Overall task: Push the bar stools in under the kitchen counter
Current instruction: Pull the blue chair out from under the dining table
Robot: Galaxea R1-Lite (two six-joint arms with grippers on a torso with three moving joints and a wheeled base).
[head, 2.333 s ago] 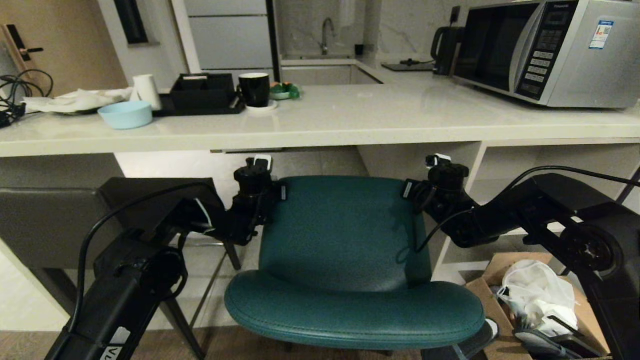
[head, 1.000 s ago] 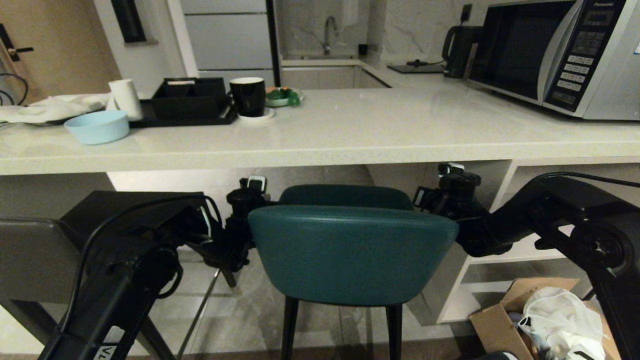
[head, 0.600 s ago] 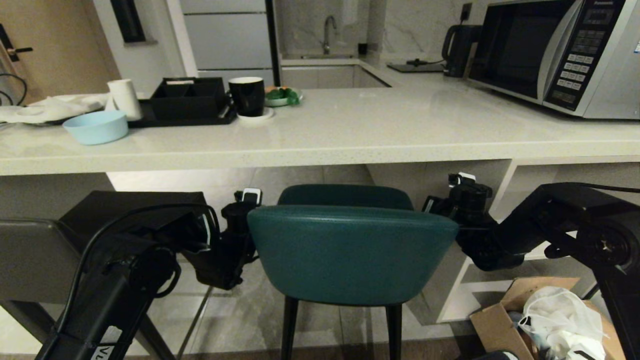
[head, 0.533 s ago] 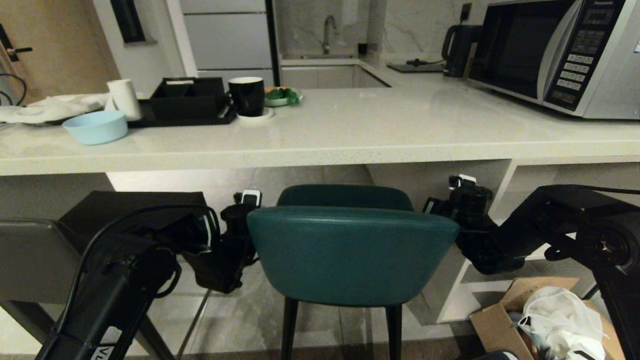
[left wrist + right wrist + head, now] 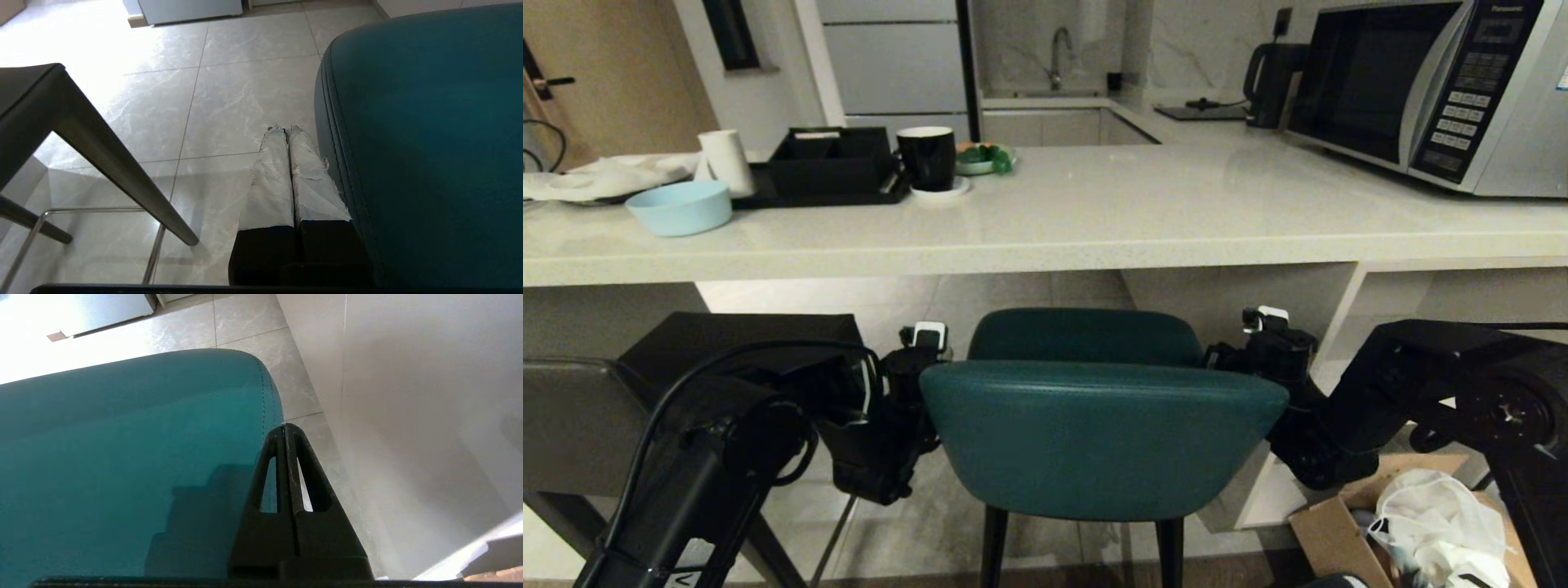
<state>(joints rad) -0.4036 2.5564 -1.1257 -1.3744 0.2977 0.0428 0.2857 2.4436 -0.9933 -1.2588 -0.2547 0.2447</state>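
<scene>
Head view: teal stool (image 5: 1094, 441) below kitchen counter (image 5: 1045, 237), flanked by left gripper (image 5: 289, 130) and right gripper (image 5: 284, 426), fingers pressed together.

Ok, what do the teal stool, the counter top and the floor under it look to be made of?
The teal stool: leather or leatherette, smooth with a soft sheen; a stitched seam runs along its edge in the left wrist view. The counter top: glossy off-white stone or stone-look slab, finely speckled and reflecting the microwave. The floor: polished pale tiles with marble-like veining and grout lines.
</scene>
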